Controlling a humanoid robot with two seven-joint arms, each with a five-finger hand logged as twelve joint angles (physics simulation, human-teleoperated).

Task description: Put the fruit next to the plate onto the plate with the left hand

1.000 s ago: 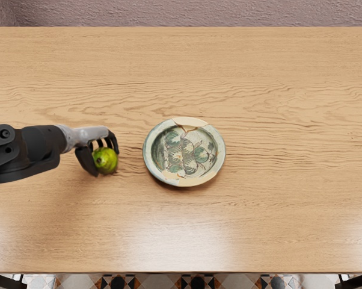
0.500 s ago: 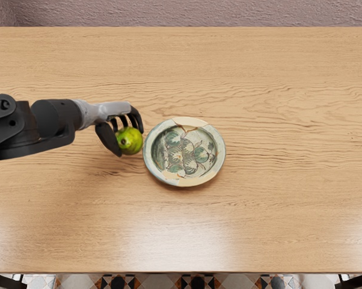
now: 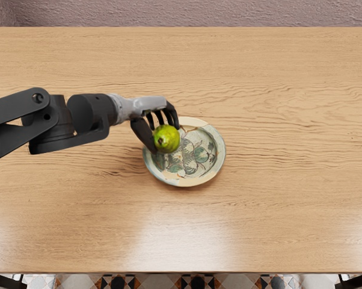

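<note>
Fruit (image 3: 166, 138), clasped tight in the left hand (image 3: 154, 124), has travelled from left of the plate (image 3: 220, 155) to over its left rim; lowering and release likely remain.

Light wooden table (image 3: 277, 72) seen across nearly whole view, grain run left to right. Soft pale sheen (image 3: 181, 232) cast on near part of tabletop. Rough grey-mauve wall (image 3: 181, 12) shown beyond far edge. Patterned tile floor (image 3: 187, 282) glimpsed below near edge.
</note>
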